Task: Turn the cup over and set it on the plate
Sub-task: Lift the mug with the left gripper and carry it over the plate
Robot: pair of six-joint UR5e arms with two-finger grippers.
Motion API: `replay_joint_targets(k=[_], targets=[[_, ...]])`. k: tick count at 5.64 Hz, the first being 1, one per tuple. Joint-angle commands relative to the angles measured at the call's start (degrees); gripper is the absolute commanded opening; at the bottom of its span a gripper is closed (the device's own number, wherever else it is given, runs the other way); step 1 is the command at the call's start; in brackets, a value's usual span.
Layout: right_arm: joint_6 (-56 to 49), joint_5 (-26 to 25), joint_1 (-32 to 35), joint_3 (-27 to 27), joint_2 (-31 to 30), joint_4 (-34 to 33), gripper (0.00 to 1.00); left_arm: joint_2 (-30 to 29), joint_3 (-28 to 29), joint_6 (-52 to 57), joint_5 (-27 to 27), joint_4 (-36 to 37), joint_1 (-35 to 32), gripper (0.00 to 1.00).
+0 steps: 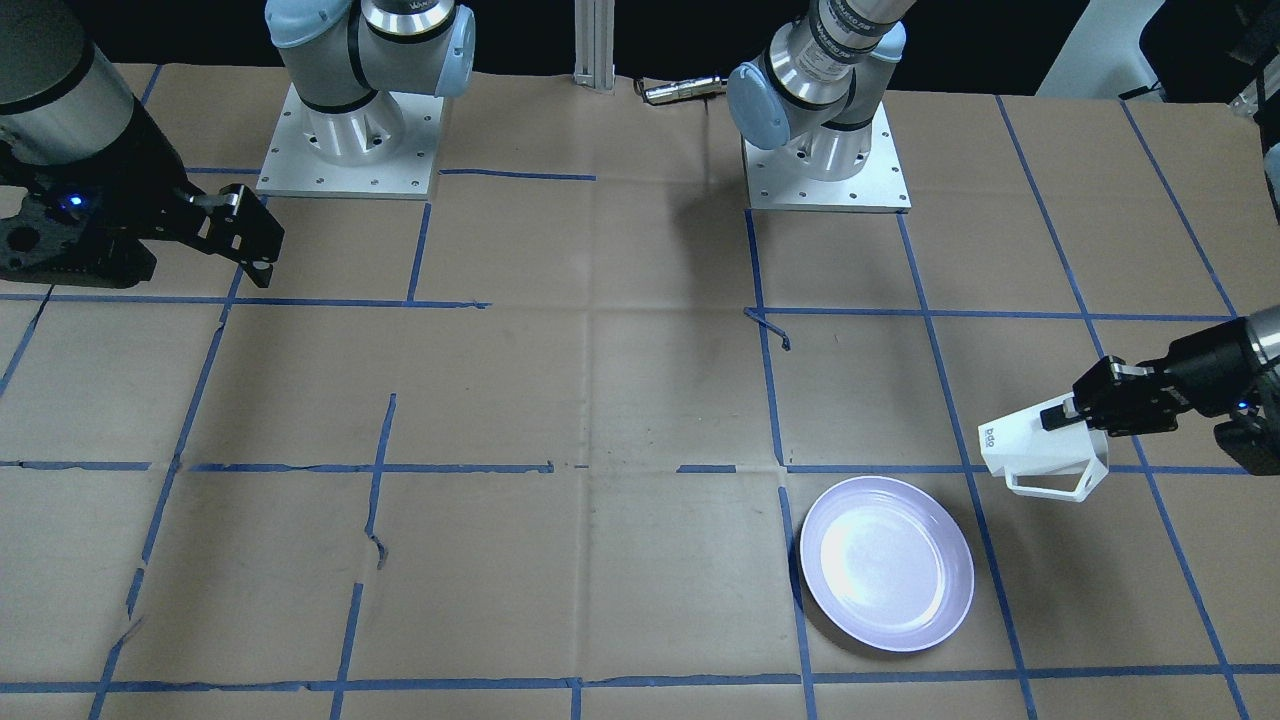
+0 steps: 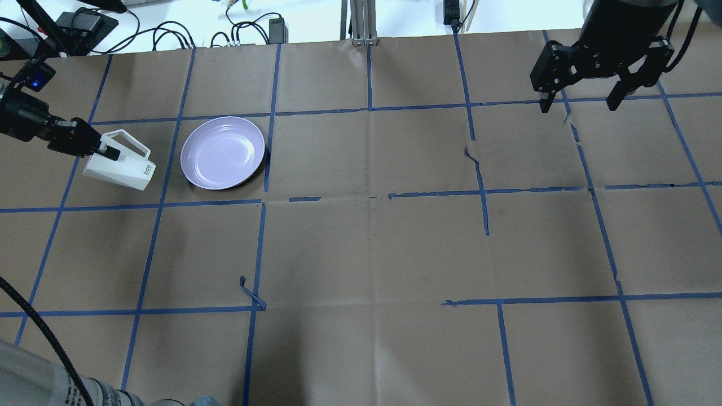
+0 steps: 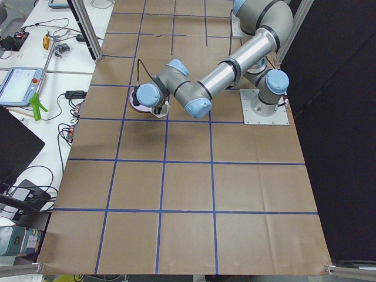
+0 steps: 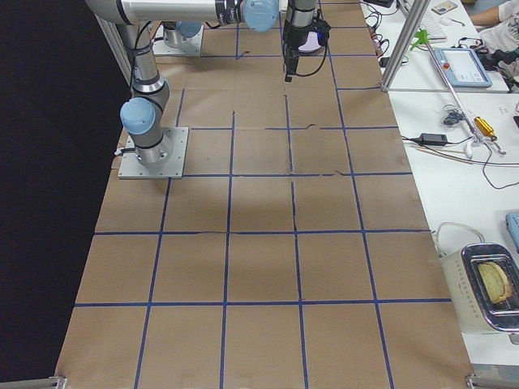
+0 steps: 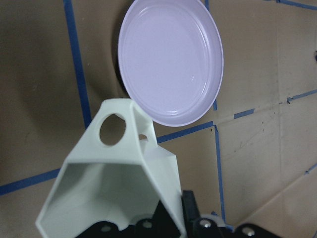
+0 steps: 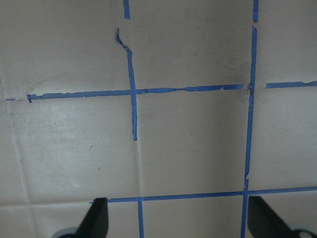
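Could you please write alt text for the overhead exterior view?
The left gripper, jaws shut on the rim, holds the white cup tipped sideways just beside the empty lavender plate. The right gripper hangs open across the table.

White cup, tiny dark lettering at its three o'clock end from overhead; glossy pale lavender plate; brown paper table gridded in blue tape; left gripper and right gripper black.
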Motion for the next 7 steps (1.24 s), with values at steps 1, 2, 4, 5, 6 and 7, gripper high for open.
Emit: replay_joint_targets(k=[1, 2, 4, 5, 6, 7], targets=[[0.0, 0.0, 0.0, 0.0, 0.0, 0.0, 1.0, 1.06, -0.48, -15.27, 6.06, 10.58, -11.12, 0.0], [0.0, 0.0, 0.0, 0.0, 0.0, 0.0, 1.0, 0.46, -1.26, -23.45, 9.24, 18.3, -16.23, 0.0], [0.0, 0.0, 0.0, 0.0, 0.0, 0.0, 1.0, -1.65, -1.36, -30.99, 18.19, 27.66, -22.67, 0.0], [0.0, 0.0, 0.0, 0.0, 0.0, 0.0, 1.0, -3.31, -1.27, -34.66, 18.84, 29.0, -23.74, 0.0], [0.0, 0.0, 0.0, 0.0, 0.0, 0.0, 1.0, -4.11, -1.53, -36.43, 23.72, 28.92, -24.54, 0.0], [0.0, 0.0, 0.0, 0.0, 0.0, 0.0, 1.0, -4.73, -3.28, -36.89, 24.12, 29.1, -26.37, 0.0]])
